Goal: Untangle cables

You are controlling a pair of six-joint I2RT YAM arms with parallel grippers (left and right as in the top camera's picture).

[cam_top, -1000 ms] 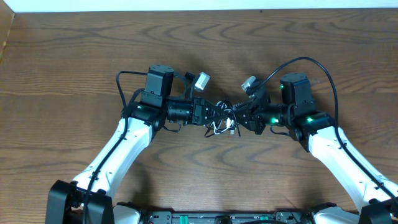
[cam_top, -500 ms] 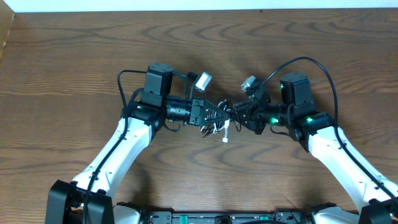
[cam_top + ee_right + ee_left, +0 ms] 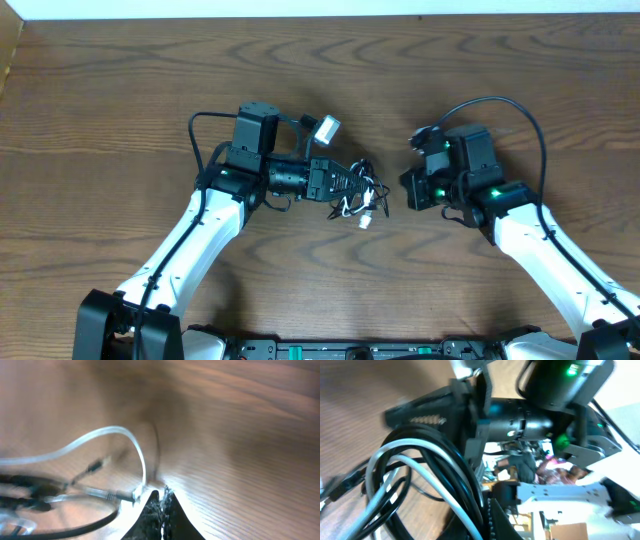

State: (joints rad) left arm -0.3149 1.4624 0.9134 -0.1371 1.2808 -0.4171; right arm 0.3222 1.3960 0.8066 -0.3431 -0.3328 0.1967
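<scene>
1. left gripper (image 3: 347, 182), black two-finger: judging from overhead it is clamped on the cable bundle (image 3: 358, 195), thin white and black cords knotted together with small plug ends. The left wrist view shows the jaw tips at its bottom edge. It also shows the looped black cord (image 3: 457, 467) and white cord (image 3: 417, 462) right at the lens.
2. right gripper (image 3: 408, 190): tips pressed together with nothing visible between them in the right wrist view (image 3: 161, 495). It sits apart from the cable bundle, low over the brown wood-grain table (image 3: 450, 80).
3. cable bundle hangs over mid-table between the two grippers, at the left fingertips. A white plug end (image 3: 364, 221) hangs out on the near side. The bundle is lifted off the wood.
4. Risks:
   - With only one side held, any pull by the left arm drags the whole knot instead of opening it.
   - If the right regrasps with shut jaws it just shoves the loops, so it needs to open first.
   - Grabbing both colours at once would tighten the tangle.
   - The thin cord could slip out of the pads.
5. Containers: none in any view, no tray, bin or box.
</scene>
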